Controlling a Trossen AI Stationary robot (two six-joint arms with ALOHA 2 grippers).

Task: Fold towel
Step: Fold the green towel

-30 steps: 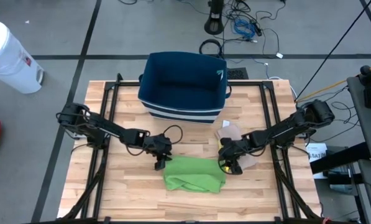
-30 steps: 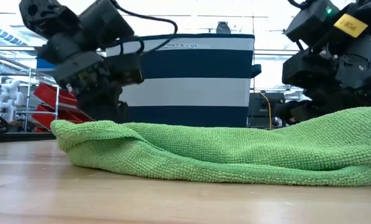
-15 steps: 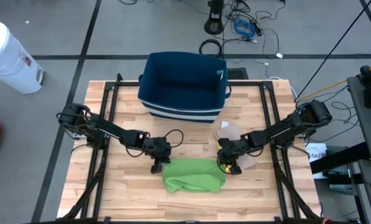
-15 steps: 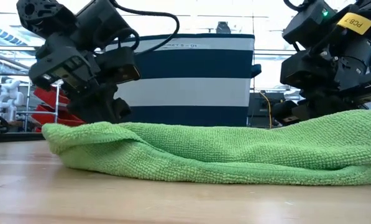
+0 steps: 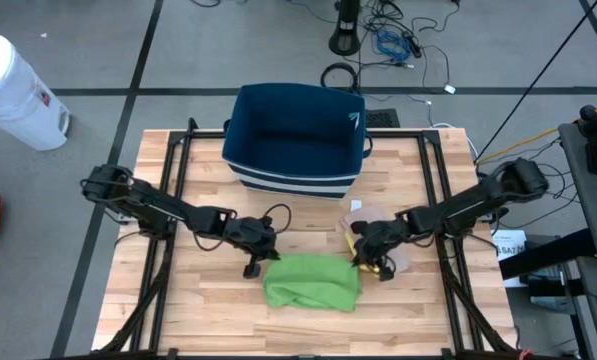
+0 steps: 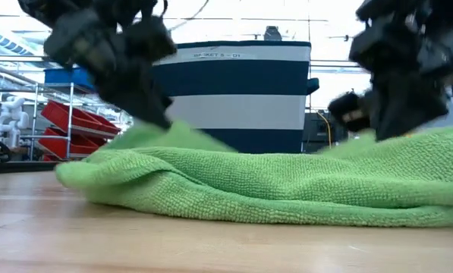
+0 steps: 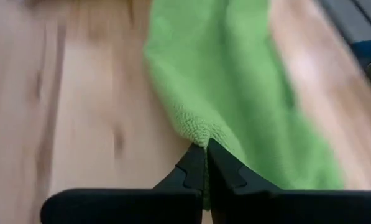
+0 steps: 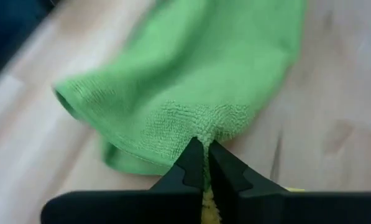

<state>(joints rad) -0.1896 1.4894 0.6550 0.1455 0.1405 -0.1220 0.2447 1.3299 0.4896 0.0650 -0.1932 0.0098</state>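
A green towel (image 5: 311, 280) lies bunched on the wooden table (image 5: 178, 310) near its front middle; in the low view the towel (image 6: 272, 186) rests on its underside. My left gripper (image 5: 261, 258) is shut on the towel's far left end. My right gripper (image 5: 364, 258) is shut on its far right end. Both ends rise a little off the heap under the fingers, as the low view shows at the left gripper (image 6: 159, 121) and the right gripper (image 6: 378, 133). My left gripper pinches a small tuft at the towel's far left edge (image 7: 201, 134) between its two fingertips, slanting down from the table's left. That edge is raised into a peak (image 6: 177, 133); the rest lies slack on the table. One layer or several, I cannot tell. My right gripper pinches a puckered bit of the towel's hemmed edge (image 8: 202, 127) at its far right end between its two fingertips, slanting down from the table's right. The cloth there is raised a little (image 6: 408, 144); the rest lies slack on the table.
A navy and white striped basket (image 5: 296, 140) stands at the table's far middle. A pinkish-beige cloth lies under and around my right gripper. Black frame rails (image 5: 173, 200) run along both table sides. A white bin (image 5: 13, 90) stands on the floor at far left.
Both grippers have shut on the towel's far ends and risen a little. The two pinched ends have come up off the table into small peaks, while the towel's middle and near part have stayed down.
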